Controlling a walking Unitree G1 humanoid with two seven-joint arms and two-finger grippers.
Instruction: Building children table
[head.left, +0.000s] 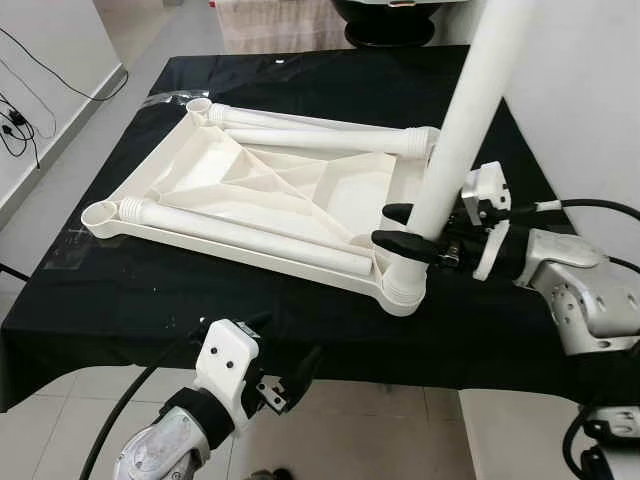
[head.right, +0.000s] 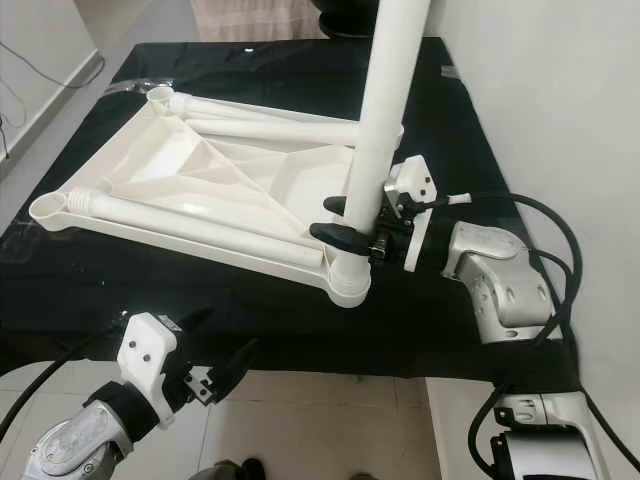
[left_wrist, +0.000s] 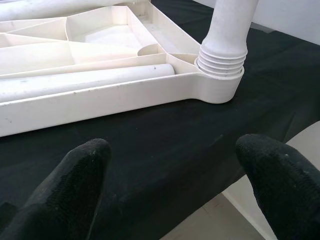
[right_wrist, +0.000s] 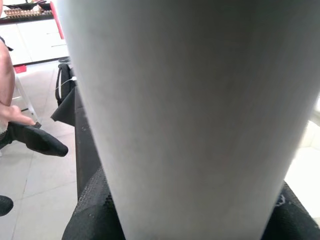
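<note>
A white ribbed plastic children's tabletop (head.left: 250, 190) lies upside down on the black cloth-covered table (head.left: 120, 290), with loose white plastic tube legs (head.left: 250, 232) resting in it. At the tabletop's near right corner a tall white plastic leg (head.left: 455, 130) stands upright in its socket, the right gripper (head.left: 402, 229) clasped around its lower part. The left gripper (left_wrist: 172, 172) is held above the table's near edge, fingers (left_wrist: 75, 175) spread wide, holding nothing
</note>
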